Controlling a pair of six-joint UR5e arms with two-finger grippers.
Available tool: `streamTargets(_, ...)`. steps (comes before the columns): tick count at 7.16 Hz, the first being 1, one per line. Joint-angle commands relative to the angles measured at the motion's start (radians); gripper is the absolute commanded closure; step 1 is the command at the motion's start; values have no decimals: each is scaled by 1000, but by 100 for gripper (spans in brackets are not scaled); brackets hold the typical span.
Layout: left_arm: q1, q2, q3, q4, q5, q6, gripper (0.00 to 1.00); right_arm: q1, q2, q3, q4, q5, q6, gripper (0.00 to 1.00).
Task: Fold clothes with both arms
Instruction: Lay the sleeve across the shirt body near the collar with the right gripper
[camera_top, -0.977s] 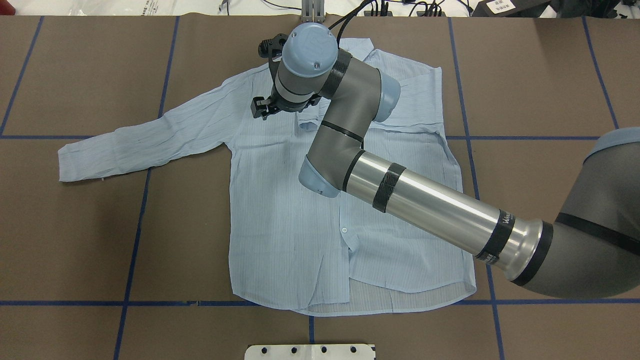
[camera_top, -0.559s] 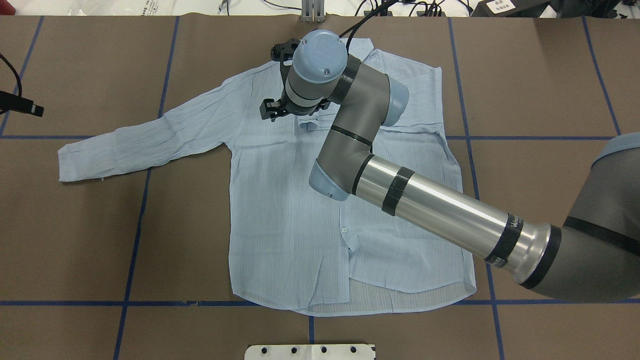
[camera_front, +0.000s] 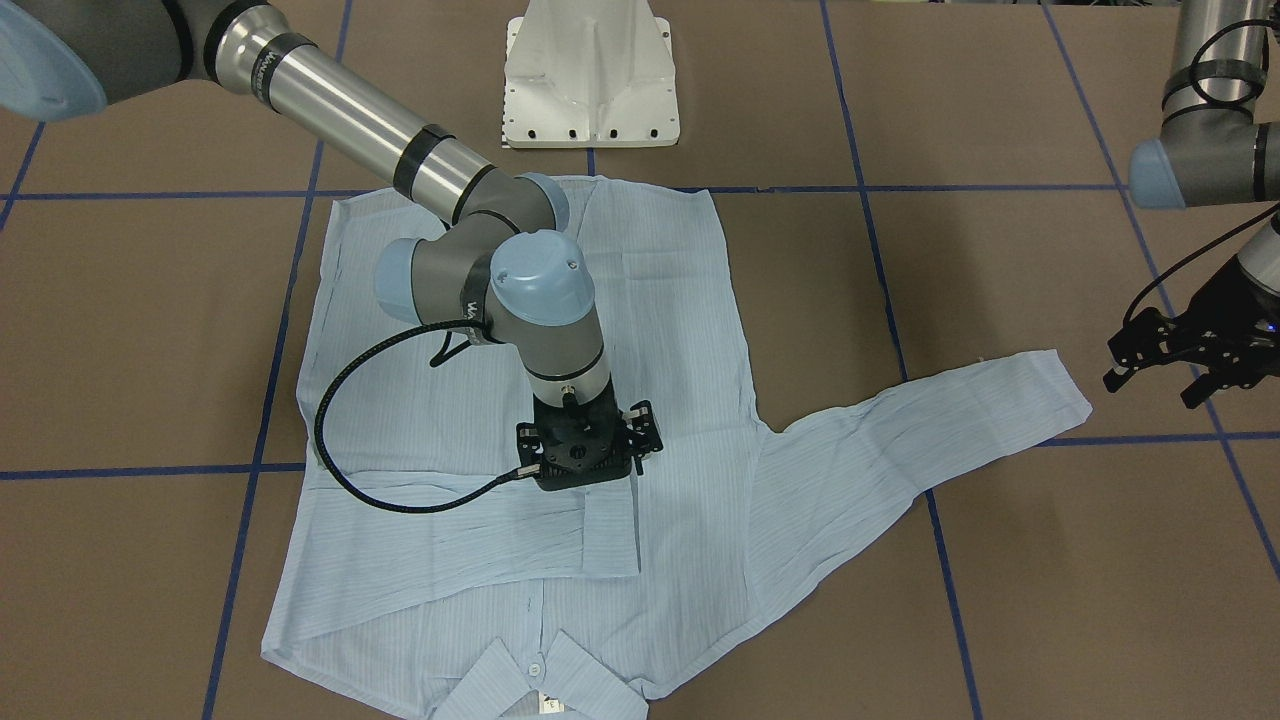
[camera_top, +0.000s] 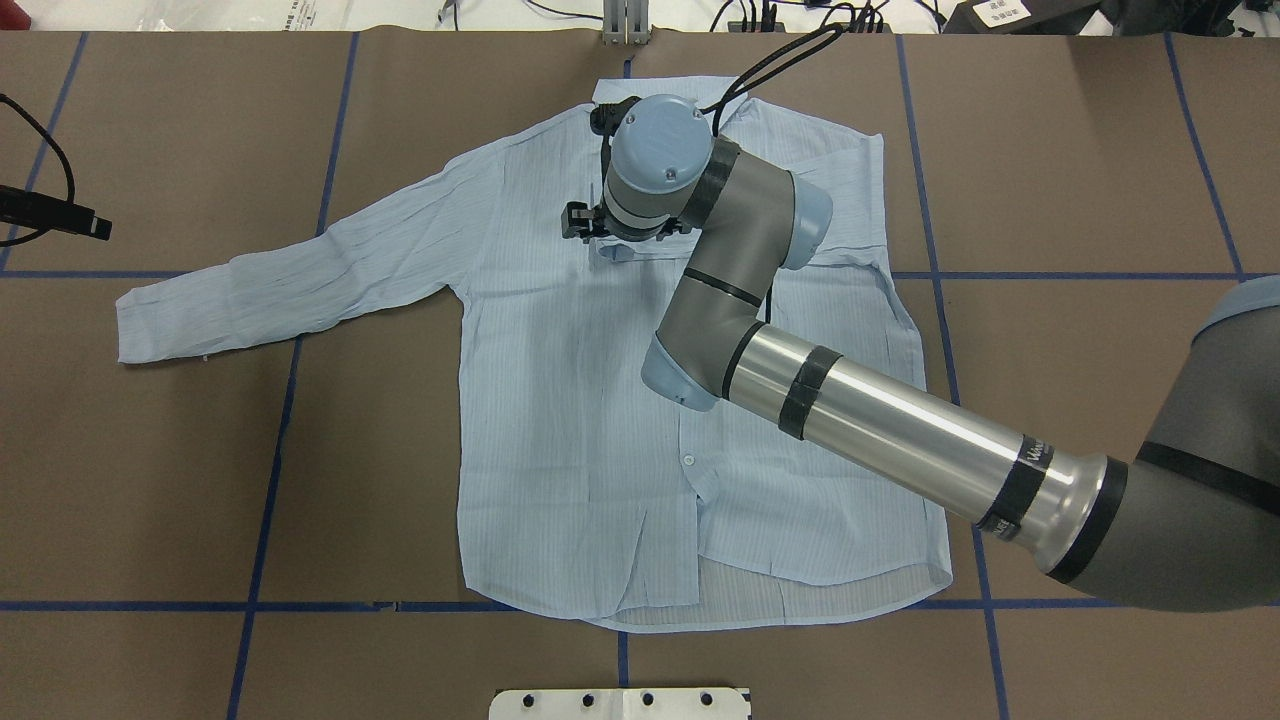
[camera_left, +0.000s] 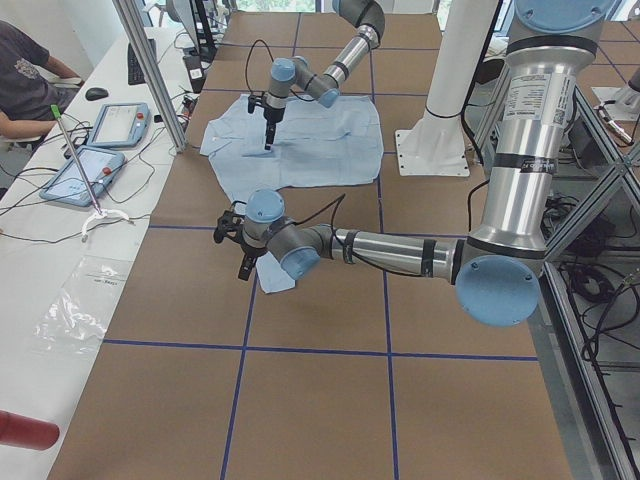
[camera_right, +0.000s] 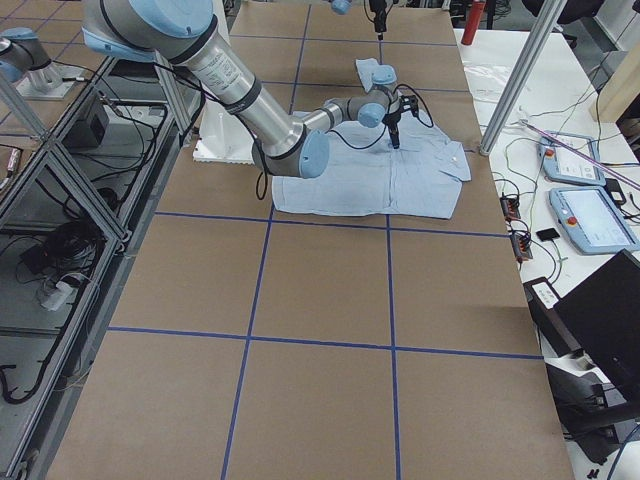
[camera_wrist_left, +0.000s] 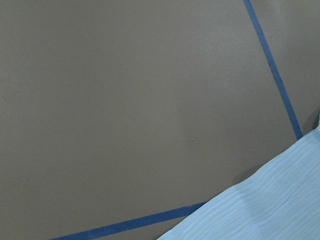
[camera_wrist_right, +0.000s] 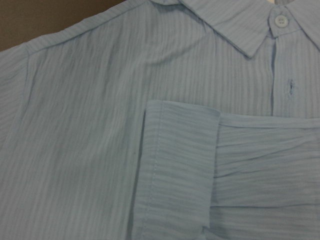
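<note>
Far out on my left, my left fingers (camera_front: 1160, 368) hang well above the worktop (camera_top: 150, 450), a little beyond the end of the outstretched sleeve (camera_top: 290, 280). They look spread and hold nothing. That wrist's camera sees only brown paper, blue tape and one pale corner of cloth. My left arm (camera_front: 1200, 150) comes down steeply there, bent at the wrist. That sleeve lies flat and straight, pointing away from the body of the shirt (camera_top: 560, 420), so I judge it not yet folded. The shirt itself lies spread face up in the middle of the worktop, buttoned, with its collar (camera_front: 540, 680) at the far edge from me. Moving right, the other sleeve (camera_front: 450, 545) is already laid across the chest, its cuff (camera_wrist_right: 177, 165) resting flat just below the collar. By my reckoning about one fold is done. The left sleeve, the sides and the fold of the body are left. My right fingers (camera_front: 585, 462) point straight down just over that cuff, clear of the cloth. They are spread, and the cuff lies free. My right arm (camera_top: 900, 430) reaches in long from the right, crossing over the shirt's lower half with its wrist cranked downward.
</note>
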Motion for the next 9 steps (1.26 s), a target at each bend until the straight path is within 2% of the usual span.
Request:
streamTargets(1, -1, 0, -3, 0, -1, 0, 0, -13, 39, -78, 18, -30, 29, 1)
streamTargets(4, -1, 3, 0, 0, -1, 1, 0, -41, 70, -106, 29, -28, 29, 1)
streamTargets(5, -1, 3, -1, 0, -1, 0, 0, -49, 73, -121, 68, -28, 29, 1)
streamTargets(7, -1, 8, 5, 0, -1, 9, 0, -55, 148, -164, 100, -30, 28, 1)
streamTargets(8, -1, 9, 8, 0, -1, 12, 0, -61, 173, -211, 212, -36, 28, 2)
streamTargets(9, -1, 11, 9, 0, -1, 12, 0, -72, 209, -260, 274, -62, 28, 2)
